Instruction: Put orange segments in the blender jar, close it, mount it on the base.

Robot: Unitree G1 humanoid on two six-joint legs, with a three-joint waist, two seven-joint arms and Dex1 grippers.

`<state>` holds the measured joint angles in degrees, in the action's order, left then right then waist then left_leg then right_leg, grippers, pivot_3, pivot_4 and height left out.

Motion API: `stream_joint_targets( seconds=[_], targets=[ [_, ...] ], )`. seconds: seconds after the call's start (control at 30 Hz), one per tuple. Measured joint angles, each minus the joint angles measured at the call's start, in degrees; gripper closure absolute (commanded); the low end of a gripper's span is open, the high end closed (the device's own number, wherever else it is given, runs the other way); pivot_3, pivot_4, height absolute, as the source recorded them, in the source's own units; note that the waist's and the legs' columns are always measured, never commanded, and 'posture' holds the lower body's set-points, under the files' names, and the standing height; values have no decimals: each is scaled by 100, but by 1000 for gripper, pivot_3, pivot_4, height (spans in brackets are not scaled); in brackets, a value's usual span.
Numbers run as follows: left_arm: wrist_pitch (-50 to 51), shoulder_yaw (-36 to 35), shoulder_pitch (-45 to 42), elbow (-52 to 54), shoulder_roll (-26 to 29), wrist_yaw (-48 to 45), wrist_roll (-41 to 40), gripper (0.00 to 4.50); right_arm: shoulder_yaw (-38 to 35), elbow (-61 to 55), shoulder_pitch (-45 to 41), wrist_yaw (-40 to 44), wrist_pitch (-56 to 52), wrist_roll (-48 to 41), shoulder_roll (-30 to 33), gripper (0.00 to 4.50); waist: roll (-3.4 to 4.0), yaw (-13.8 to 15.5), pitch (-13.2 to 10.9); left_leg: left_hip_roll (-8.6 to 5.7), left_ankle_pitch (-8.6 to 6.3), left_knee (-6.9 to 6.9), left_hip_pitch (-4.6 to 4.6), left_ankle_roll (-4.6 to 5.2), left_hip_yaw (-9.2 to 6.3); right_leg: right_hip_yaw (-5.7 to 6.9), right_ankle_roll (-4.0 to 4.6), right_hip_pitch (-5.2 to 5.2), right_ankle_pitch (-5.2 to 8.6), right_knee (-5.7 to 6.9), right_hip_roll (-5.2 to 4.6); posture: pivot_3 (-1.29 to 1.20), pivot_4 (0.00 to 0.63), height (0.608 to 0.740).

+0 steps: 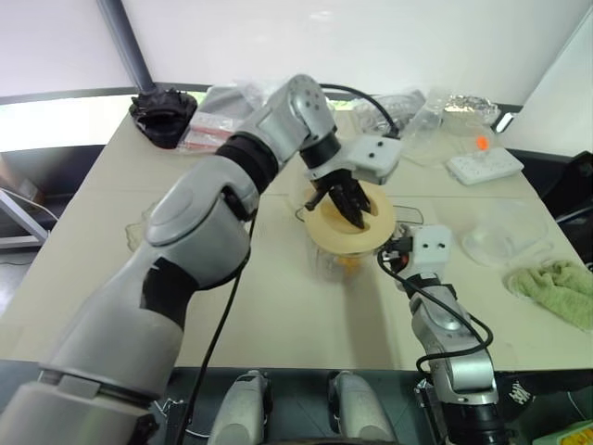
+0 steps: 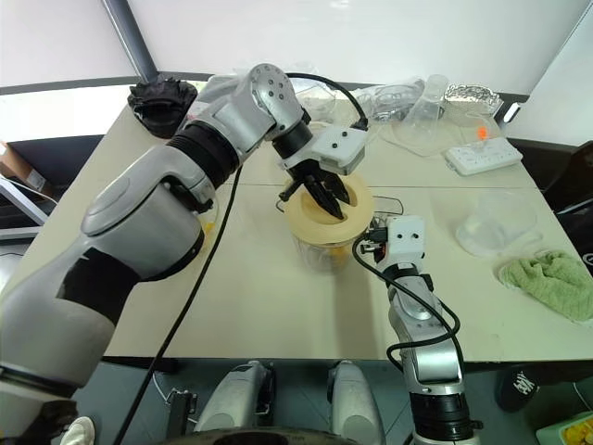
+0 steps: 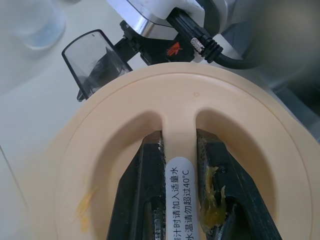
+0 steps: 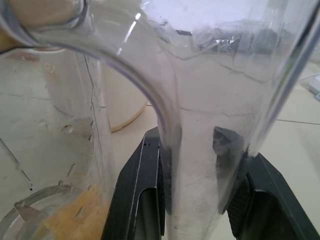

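Note:
The clear blender jar (image 1: 335,264) stands mid-table with the flat cream lid (image 1: 350,222) resting on its mouth. My left gripper (image 1: 345,206) reaches down from above and is shut on the lid's raised centre ridge (image 3: 178,145); orange pulp sticks to one finger (image 3: 212,200). My right gripper (image 1: 394,255) is level at the jar's right side, shut on the clear side handle (image 4: 200,175). Orange segments (image 4: 75,215) lie at the jar's bottom and show through the wall (image 1: 349,260). The cream base (image 4: 122,105) stands just behind the jar.
A black object (image 1: 164,113) and plastic bags (image 1: 408,116) line the table's far edge. A white power strip (image 1: 484,165) lies at the back right. A shallow glass bowl (image 1: 505,232) and a green cloth (image 1: 556,287) sit to the right.

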<state>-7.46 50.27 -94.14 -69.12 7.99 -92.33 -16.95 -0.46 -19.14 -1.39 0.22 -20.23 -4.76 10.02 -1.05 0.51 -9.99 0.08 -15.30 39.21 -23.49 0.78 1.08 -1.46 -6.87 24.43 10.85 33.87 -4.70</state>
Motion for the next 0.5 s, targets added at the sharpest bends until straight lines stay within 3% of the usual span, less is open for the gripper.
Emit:
stream_joint_targets(
  seconds=[0.17, 0.5],
  targets=[
    [552, -116, 1, 166, 5, 6, 150, 4235, -1, -26, 0, 2, -27, 0, 0, 3586, 0, -11, 0, 2, -4, -1, 0, 6, -1, 1, -1, 0, 1, -2, 0, 0, 150, 740],
    [1811, -1105, 109, 381, -203, 298, 1218, 4235, -50, -6, 4, -12, -72, -21, -30, 3586, 4, 3, 2, 1, -13, -4, 0, 21, -1, 1, -4, -2, 4, -9, 0, 0, 150, 740]
  ],
)
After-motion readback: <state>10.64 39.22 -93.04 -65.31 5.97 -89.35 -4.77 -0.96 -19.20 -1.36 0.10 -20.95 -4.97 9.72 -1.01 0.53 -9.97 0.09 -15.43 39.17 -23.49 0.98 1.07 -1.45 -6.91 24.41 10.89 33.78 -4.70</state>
